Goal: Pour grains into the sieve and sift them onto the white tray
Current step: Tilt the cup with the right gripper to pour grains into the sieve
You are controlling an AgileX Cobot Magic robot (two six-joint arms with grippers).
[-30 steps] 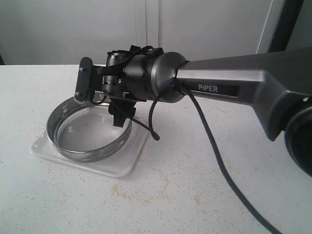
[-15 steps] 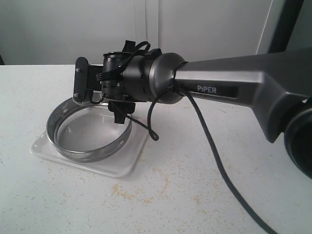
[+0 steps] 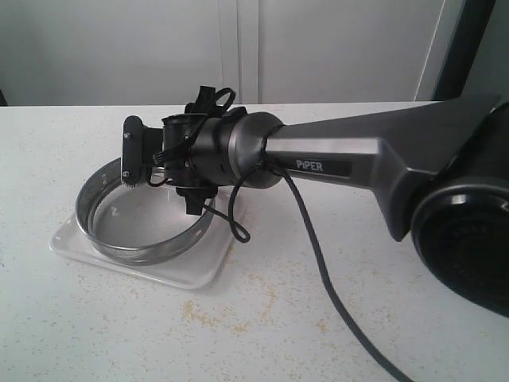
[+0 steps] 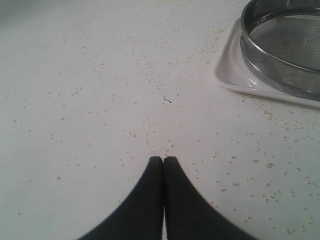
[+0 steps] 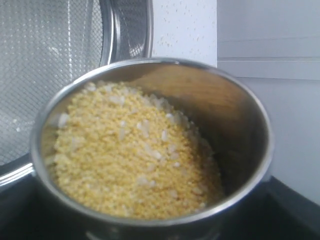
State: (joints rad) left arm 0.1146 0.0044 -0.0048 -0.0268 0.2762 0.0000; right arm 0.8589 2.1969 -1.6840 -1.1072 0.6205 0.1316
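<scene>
Your right arm stretches level; right gripper clamps a small round steel cup of golden-yellow, whitish grains over the wide steel mesh sieve on the glossy rectangular white tray. Left gripper is pressed together above the speckled table.

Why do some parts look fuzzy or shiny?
Exterior view: the big arm joint sits close to the lens and looks soft, and the rim of the sieve glints. Left wrist view: the closed left fingers have soft edges, and the white tray looks glossy. Right wrist view: the grains in the steel cup are slightly blurred.
</scene>
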